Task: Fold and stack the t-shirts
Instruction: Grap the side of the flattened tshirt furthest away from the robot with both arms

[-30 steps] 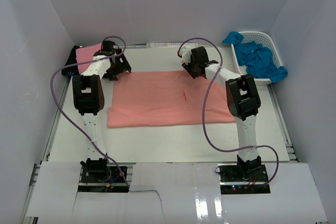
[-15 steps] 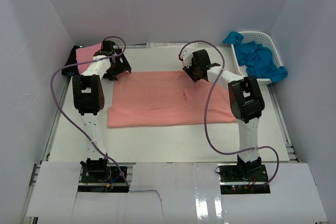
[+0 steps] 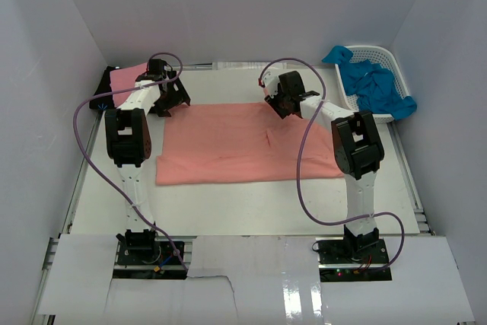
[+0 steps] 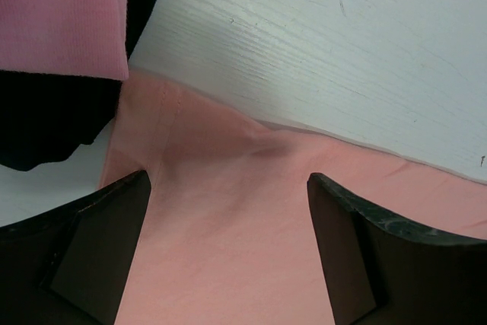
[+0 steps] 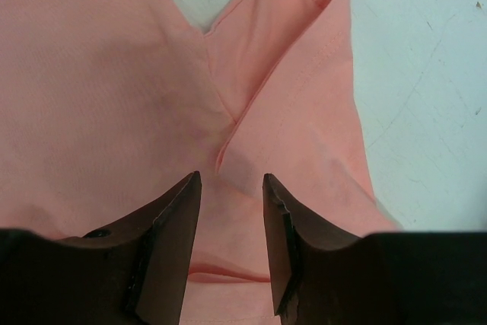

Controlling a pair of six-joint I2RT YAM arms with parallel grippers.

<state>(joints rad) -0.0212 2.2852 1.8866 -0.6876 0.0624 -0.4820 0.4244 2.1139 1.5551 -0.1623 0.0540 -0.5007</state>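
Lying spread across the middle of the white table (image 3: 228,203) is the big salmon-coral t-shirt (image 3: 243,146), flattened into a wide rectangle with a short crease right of centre. Over its upper left corner sits the left gripper (image 3: 170,97), claw released and spread wide. In its wrist view the two dark fingers (image 4: 106,249) stand either side of a flat stretch near the hem corner, with cloth showing between them and nothing clenched. At the shirt's top edge, right of centre, is the right gripper (image 3: 283,104), its jaws partway apart with a narrow gap. Through that gap its own camera shows salmon cloth, just below where the sleeve folds against the body. I cannot tell whether the tips touch the fabric. In the upper left of the frame a lighter pink t-shirt (image 3: 125,78) lies on a black t-shirt (image 3: 101,99), just beside the salmon shirt's corner. Blue t-shirts (image 3: 373,85) are heaped in the white lattice basket (image 3: 384,52) at upper right, some cloth hanging over its rim
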